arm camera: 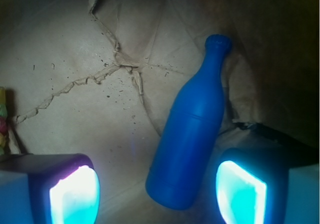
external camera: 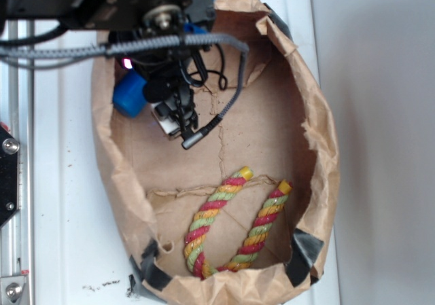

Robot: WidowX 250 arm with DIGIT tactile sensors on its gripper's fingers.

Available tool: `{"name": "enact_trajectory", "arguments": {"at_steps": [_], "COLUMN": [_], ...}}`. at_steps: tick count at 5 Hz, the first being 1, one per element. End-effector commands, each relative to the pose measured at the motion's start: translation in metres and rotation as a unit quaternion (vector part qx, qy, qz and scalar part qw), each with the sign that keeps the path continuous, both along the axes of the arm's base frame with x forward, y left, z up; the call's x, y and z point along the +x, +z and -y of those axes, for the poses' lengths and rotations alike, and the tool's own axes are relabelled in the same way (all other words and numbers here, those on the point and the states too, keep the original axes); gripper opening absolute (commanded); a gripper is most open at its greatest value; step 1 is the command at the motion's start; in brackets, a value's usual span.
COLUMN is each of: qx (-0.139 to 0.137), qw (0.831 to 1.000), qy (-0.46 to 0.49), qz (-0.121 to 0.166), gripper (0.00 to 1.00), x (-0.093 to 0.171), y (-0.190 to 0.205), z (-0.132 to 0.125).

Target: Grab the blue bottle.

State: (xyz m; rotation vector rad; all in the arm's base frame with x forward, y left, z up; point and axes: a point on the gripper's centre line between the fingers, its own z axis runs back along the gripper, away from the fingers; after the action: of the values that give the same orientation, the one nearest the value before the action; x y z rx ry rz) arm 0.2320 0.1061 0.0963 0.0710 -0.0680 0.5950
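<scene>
The blue bottle [arm camera: 192, 129] lies on its side on the brown paper floor of the bag, neck pointing up and right in the wrist view. In the exterior view only its blue base [external camera: 129, 94] shows at the bag's upper left, half hidden by the arm. My gripper [arm camera: 157, 189] is open; its two glowing pads [arm camera: 75, 194] stand either side of the bottle's base, the right pad closer to it, neither touching. In the exterior view the gripper [external camera: 178, 118] hangs just right of the bottle.
A torn brown paper bag [external camera: 319, 135] with raised walls holds everything. A red-yellow-green twisted rope [external camera: 231, 223] lies bent in a U at the bag's lower part. White surface [external camera: 61, 183] surrounds the bag; a metal rail [external camera: 13, 183] runs at left.
</scene>
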Motion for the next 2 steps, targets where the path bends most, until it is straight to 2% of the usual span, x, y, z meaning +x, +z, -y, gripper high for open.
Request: {"name": "enact_trajectory", "arguments": {"at_steps": [1, 2], "qx": [0.039, 0.052], "qw": [0.998, 0.997], "qy": [0.033, 0.041], "qz": [0.044, 0.043], "gripper": [1.00, 1.00], "x": [-0.004, -0.004], "y": [0.001, -0.013], "z": [-0.035, -0.033]}}
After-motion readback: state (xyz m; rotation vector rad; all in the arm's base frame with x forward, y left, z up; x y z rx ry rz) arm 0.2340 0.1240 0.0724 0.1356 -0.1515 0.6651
